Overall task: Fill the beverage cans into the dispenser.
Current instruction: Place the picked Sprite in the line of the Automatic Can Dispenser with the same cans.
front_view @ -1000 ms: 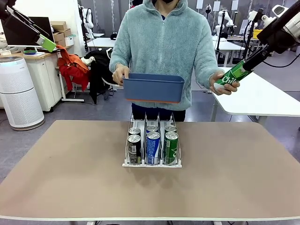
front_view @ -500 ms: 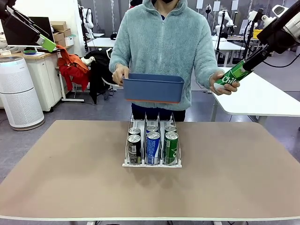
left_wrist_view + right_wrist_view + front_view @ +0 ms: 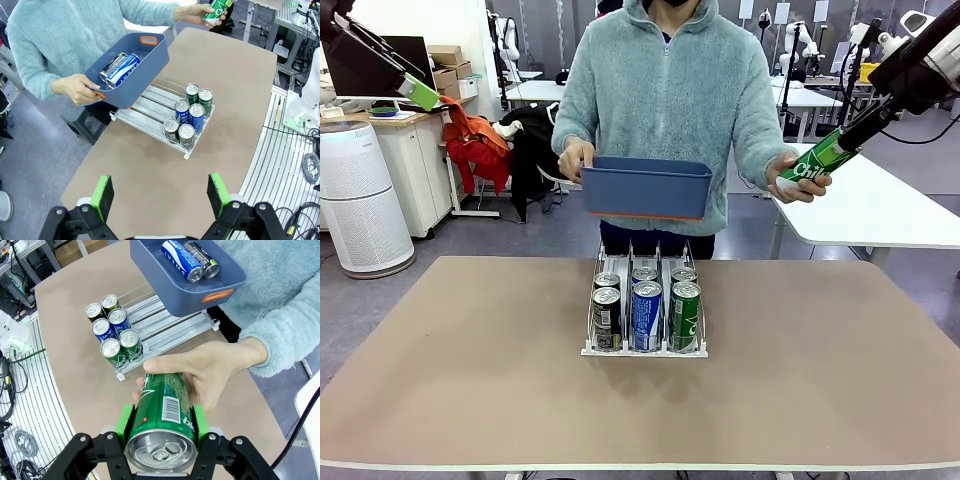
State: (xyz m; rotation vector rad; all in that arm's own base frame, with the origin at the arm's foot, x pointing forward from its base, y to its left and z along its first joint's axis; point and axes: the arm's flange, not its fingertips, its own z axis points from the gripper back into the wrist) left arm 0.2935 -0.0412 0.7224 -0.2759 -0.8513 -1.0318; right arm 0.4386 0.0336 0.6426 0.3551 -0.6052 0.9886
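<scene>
Nothing has shifted over the last second. The right gripper [image 3: 162, 426] stays clamped on the slim green aluminium can [image 3: 161, 400], which the person's hand [image 3: 215, 365] also grips, raised well apart from the clear-plastic three-lane dispenser [image 3: 645, 351]. The left gripper [image 3: 160, 192] hangs released. The hand-over looks unfinished, so the can has yet to reach a lane.

This is looking like a robotics lab, folks: a white air purifier [image 3: 362, 195] is standing at 9 o'clock, cardboard boxes [image 3: 448, 60] are stacking up at 10 o'clock, white workbenches [image 3: 880, 210] are stretching away at 3 o'clock, and loose cables [image 3: 311, 167] are trailing over the slotted metal base [image 3: 265, 150] beside the brown table [image 3: 150, 175].
</scene>
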